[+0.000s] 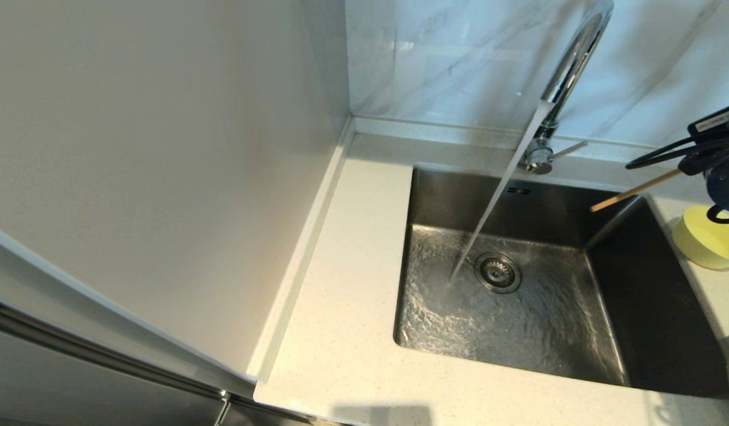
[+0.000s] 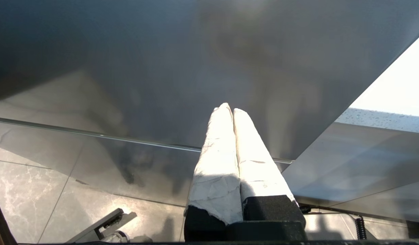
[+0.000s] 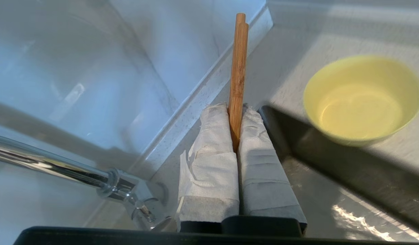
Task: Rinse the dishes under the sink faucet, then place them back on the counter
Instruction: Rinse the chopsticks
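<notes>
Grey-veined marble wall [image 1: 459, 59] (glossy), tiled floor [image 2: 22, 200]

A pale marble wall [image 1: 459, 59] with grey streaks stands at the back. To the left of that wall a big plain cream panel [image 1: 163, 148] meets it in the corner. Far below the wall is a floor of shiny marbled tiles [image 2: 26, 200], next to a smooth dark steel front [image 2: 162, 68].
</notes>
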